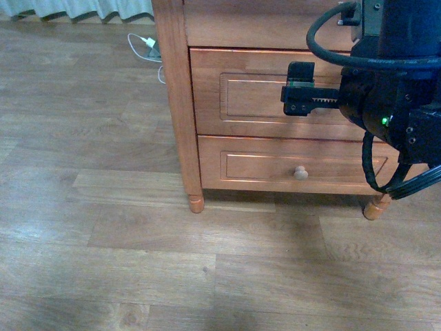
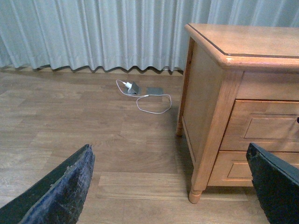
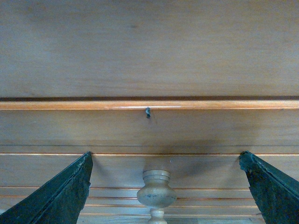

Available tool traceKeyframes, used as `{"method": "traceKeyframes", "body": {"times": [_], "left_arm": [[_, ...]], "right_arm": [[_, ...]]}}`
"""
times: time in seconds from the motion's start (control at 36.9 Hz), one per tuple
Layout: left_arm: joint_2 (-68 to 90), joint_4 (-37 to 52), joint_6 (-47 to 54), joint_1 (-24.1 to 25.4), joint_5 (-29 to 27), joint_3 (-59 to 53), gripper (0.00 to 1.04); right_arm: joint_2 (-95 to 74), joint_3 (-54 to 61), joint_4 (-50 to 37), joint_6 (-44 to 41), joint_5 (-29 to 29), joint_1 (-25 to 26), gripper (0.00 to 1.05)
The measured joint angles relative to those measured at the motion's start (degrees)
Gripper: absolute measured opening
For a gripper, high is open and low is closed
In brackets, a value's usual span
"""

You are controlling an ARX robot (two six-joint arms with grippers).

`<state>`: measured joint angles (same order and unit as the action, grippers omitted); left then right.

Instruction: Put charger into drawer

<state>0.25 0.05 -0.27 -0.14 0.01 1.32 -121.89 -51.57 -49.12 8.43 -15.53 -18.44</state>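
My right hand [image 3: 156, 186] is up against the front of the wooden cabinet [image 2: 210, 93], fingers spread wide, nothing between them. Directly ahead of it, centred between the two fingers [image 3: 56, 196], is one cream knob [image 3: 156, 191]; this belongs to the upper, taller drawer [image 1: 275, 89], which is shut. Knob and fingers are apart, no contact. Front view count: two drawers, both closed; the lower, shallower drawer [image 1: 275, 165] carries its own smaller knob [image 1: 301, 172], below my right hand. Two cabinet feet visible there. My left hand [image 2: 170, 186] hangs off the cabinet's side corner, also spread wide and empty, two finger tips in view. Beyond it on the floor [image 1: 103, 241], near the curtain [image 2: 93, 32], lie one white plug [image 2: 128, 86] with one looping white cable [image 2: 154, 105], a grey block beside it. I cannot tell where the charger is.
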Motion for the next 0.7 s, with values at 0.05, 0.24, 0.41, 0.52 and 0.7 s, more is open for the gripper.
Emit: {"method": "traceKeyframes", "body": {"times": [0.05, 0.24, 0.41, 0.52, 0.7], "left_arm": [[0.00, 0.00, 0.00, 0.00, 0.00, 0.00, 0.98], [0.00, 0.00, 0.00, 0.00, 0.00, 0.00, 0.98], [0.00, 0.00, 0.00, 0.00, 0.00, 0.00, 0.98], [0.00, 0.00, 0.00, 0.00, 0.00, 0.00, 0.98], [0.00, 0.00, 0.00, 0.00, 0.00, 0.00, 0.98]], "right_arm": [[1.14, 0.98, 0.20, -0.35, 1.81, 0.33, 0.96], [11.39, 8.24, 3.96, -2.58, 7.82, 1.57, 0.96], [21.59, 15.23, 8.94, -4.13, 10.80, 3.06, 0.96], [28.79, 19.17, 12.28, -4.15, 12.35, 4.63, 0.96], [44.57, 27.34, 18.64, -4.11, 15.82, 8.00, 0.96]]}}
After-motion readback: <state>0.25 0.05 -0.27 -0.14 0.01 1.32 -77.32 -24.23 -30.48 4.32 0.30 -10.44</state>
